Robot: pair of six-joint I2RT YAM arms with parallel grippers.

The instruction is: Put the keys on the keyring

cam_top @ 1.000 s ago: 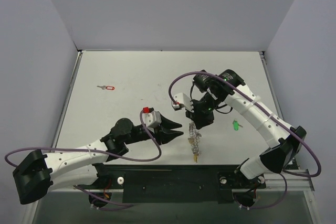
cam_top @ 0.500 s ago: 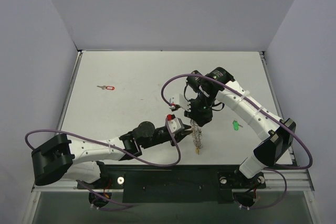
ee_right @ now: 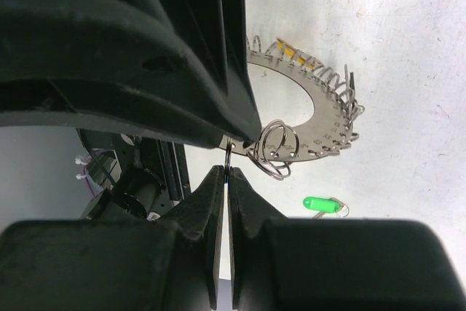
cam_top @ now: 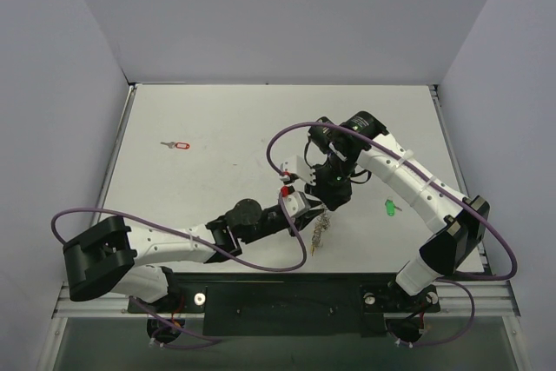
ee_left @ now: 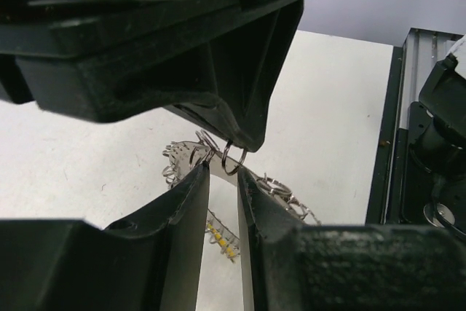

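Observation:
The keyring (cam_top: 319, 234) hangs tilted above the table near the front middle, its yellow piece (ee_left: 222, 240) at the low end. My right gripper (cam_top: 326, 200) is shut on a small split ring (ee_right: 228, 152) at the keyring's rim (ee_right: 320, 118). My left gripper (cam_top: 311, 210) has come in from the left; its fingertips (ee_left: 200, 176) stand narrowly apart with the keyring's flat band (ee_left: 284, 191) between them. The green key (cam_top: 391, 208) lies on the table right of the grippers, also in the right wrist view (ee_right: 320, 203). The red key (cam_top: 180, 145) lies far left.
Both arms' purple cables loop over the table's near half. The two grippers crowd the same spot, nearly touching. The black mounting rail (cam_top: 287, 301) runs along the front edge.
My left gripper moved right from open and apart to closing in on the keyring. The keyring's lower end swung a little left. The right gripper kept its hold.

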